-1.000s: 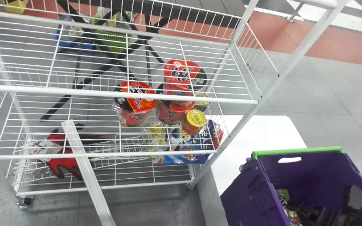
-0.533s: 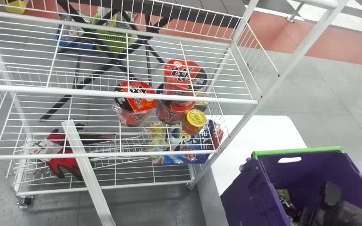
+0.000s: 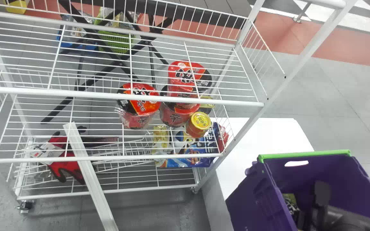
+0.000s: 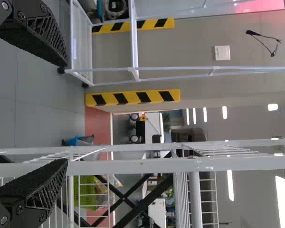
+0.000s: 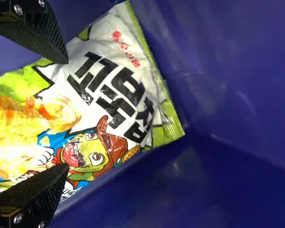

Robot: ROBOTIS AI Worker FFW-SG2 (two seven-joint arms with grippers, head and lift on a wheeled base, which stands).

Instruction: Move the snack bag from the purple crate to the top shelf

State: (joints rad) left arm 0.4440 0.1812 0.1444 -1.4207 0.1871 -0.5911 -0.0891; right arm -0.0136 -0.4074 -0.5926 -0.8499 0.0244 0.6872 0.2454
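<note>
Subject: the snack bag (image 5: 92,107), a glossy green-and-white printed pouch with a cartoon figure and black lettering, lies inside the purple crate (image 3: 252,205), a deep plastic box with a green strip along its far rim. Seen from the head, the bag is down by the crate's left wall.

Right gripper (image 3: 307,218), black: reaches into the crate from the near right, just right of the visible part of the bag. In its wrist view the claw stands wide open, with printed film visible between the two fingers; no grip on it. Whether either finger touches the film: cannot tell.

Around the crate: a flat white tabletop (image 3: 268,134) extends to its far and left sides. Further left, a white wire rack (image 3: 108,94). Seen through its upper wires, red-and-black noodle cups (image 3: 140,102) and a small orange can with a yellow lid (image 3: 201,121) sit toward the right. Lower down: a blue printed packet (image 3: 185,160) at right, red-and-black gloves (image 3: 58,155) at left, and a white bar (image 3: 92,186) slanting across the near side.

Left gripper (image 4: 67,113): directed at white rack framing, claw wide open, holding nothing
</note>
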